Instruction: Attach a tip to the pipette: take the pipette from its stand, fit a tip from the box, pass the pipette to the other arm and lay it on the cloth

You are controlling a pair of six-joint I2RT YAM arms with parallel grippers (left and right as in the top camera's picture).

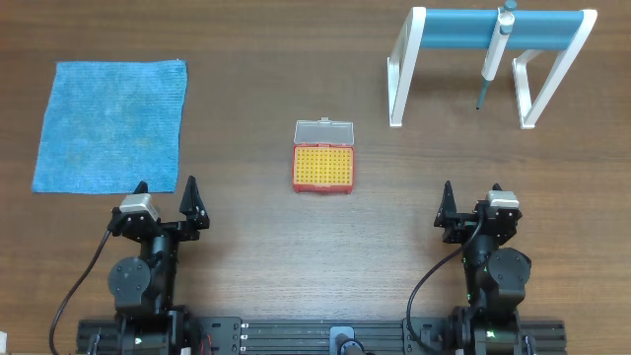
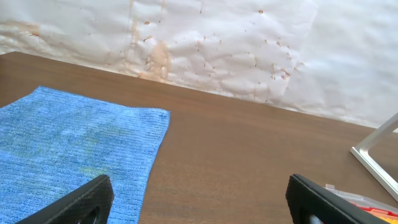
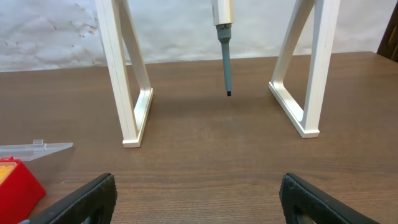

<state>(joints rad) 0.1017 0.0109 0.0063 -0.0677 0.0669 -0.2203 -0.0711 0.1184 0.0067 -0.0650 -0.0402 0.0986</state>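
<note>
Surface: brown wooden table (image 1: 246,79), with 2 arm bases at its near edge.
Room: white, stained wall covering (image 2: 249,50) behind the far edge.
Left gripper (image 1: 165,197): fingers spread wide, holding nothing, just short of the blue cloth (image 1: 110,126).
Right gripper (image 1: 471,197): spread wide, holding nothing, facing the white stand (image 1: 399,84).
Pipette (image 3: 224,56): hangs from the stand's blue bar, nozzle down, clear of the table.
Tip box (image 1: 322,168): red, lid open, mid-table.

The cloth (image 1: 110,126) lay at the upper left of the frame, the tip box (image 1: 323,158) at the centre, and the stand (image 1: 454,30) at the upper right, the pipette (image 1: 492,64) hanging on it.
</note>
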